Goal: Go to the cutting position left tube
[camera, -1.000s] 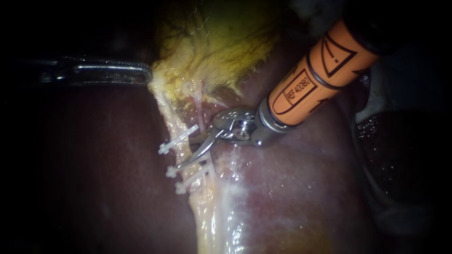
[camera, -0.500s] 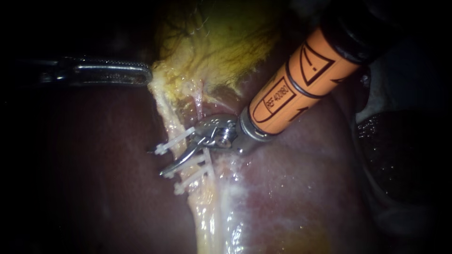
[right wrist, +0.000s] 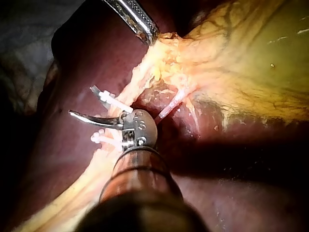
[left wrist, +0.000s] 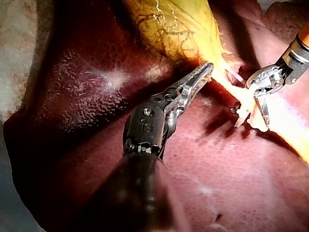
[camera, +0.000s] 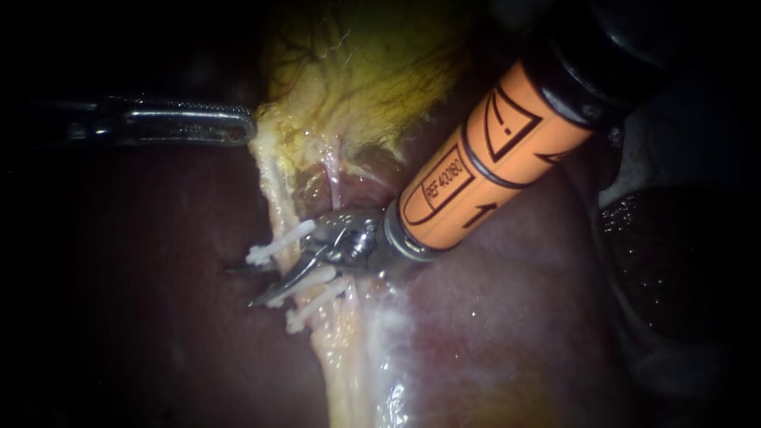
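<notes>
**Blades now across left tube, cutting position about reached**

Right instrument (camera: 246, 285): further toward lower left of frame than a second ago, orange sleeve (camera: 476, 174) trailing in from upper right. Curved blades open in a narrow V, now reaching further past the left tube (camera: 279, 198) than before. Tube at centre-left of frame, running from gallbladder (camera: 372, 71) at top down to bottom centre. Blades in the gap between upper clip (camera: 273, 244) and lower two clips (camera: 313, 299), tube between them, no bite yet. Judging by that: position roughly there. Margin to clips on either side looks tight.

Left instrument (camera: 247, 127): unchanged at upper left, long jaws clamped on gallbladder's pale edge, apparently keeping the tube taut.

Materials:
- Tube: pale yellow, fatty, glossy, cord-like.
- Clips: white plastic, slim bars with knobbed ends, set across the tube at an angle.
- Blades: thin, curved, pointed polished steel.
- Left jaws: slotted steel, fine teeth.
- Gallbladder: yellow-green, dark branching lines.
- Liver (camera: 515, 317): dark red, smooth, wet sheen.
- Second tube (camera: 334, 170): thin, pink, just right of the clipped one, clear of blades.
</notes>
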Tool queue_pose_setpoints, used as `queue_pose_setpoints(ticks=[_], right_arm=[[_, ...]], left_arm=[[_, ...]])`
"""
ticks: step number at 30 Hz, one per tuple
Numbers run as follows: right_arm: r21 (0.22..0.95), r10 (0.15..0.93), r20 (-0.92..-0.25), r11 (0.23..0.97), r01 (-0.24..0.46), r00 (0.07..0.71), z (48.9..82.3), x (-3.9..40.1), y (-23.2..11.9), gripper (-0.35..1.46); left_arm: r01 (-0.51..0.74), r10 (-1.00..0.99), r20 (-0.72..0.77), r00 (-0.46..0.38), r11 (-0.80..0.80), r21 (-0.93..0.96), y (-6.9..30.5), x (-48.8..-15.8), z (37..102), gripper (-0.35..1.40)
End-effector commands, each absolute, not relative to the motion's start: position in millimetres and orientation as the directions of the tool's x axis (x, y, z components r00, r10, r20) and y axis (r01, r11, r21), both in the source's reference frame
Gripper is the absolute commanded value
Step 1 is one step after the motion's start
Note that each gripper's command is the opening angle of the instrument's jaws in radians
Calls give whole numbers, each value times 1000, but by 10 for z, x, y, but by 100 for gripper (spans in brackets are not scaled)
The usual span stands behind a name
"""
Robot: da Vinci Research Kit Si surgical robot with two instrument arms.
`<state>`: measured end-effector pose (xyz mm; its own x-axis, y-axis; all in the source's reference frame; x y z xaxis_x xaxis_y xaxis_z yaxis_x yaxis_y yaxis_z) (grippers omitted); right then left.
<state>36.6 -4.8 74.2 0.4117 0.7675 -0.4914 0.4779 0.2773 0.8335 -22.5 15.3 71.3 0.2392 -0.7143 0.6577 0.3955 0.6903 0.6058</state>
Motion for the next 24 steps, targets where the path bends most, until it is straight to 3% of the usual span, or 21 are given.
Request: queue_pose_setpoints(ticks=[1,8,24], right_arm=[[832,770,-491,276,481,407,739,366,-46,125],[830,783,-481,262,492,395,721,366,-39,125],[828,782,-482,258,498,395,719,366,-40,125]], left_arm=[[395,-715,658,239,690,606,153,-224,713,-35],[395,-715,657,239,690,606,153,-224,713,-35],[395,-715,657,239,690,606,153,-224,713,-35]])
